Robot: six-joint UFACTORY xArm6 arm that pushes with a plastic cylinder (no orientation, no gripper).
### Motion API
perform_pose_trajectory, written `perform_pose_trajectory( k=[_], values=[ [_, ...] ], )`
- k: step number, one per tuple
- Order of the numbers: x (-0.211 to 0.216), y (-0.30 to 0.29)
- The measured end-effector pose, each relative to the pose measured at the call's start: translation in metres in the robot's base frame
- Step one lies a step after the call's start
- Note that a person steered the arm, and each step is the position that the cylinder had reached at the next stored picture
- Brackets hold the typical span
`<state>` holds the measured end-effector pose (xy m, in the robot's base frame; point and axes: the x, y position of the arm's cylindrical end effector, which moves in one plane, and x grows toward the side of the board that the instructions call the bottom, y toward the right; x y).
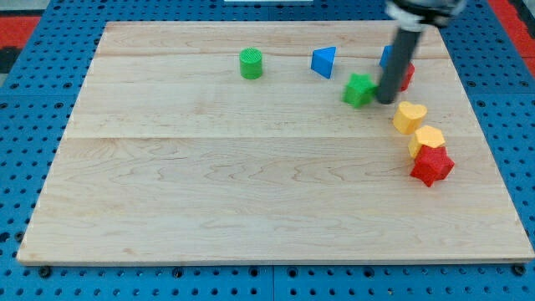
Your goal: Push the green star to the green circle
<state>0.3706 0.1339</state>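
Camera view, left to right: the green circle (251, 63) is sitting near the top, the green star (359, 89) is lying well to its right, and my tip (385, 101) is touching the star's right side, holding nothing, so I'm guessing 1 leftward shove.

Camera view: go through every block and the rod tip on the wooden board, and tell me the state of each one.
Green star block: flat on the board, my tip against its right side.
Green circle block: standing alone, left of the star.
Blue triangle block: free, between them.
Yellow heart block: touching the yellow hexagon block.
Red star block: against the hexagon.
My tip: down on the wooden board.
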Motion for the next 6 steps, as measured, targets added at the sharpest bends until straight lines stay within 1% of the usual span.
perform_pose_trajectory(
  k=[1, 2, 3, 4, 5, 6],
  values=[
    [-0.003, -0.024],
    [-0.007, -0.005],
    [-0.011, 0.001],
    [-0.012, -0.058],
    [-0.012, -0.137],
    [0.004, -0.135]
  ],
)
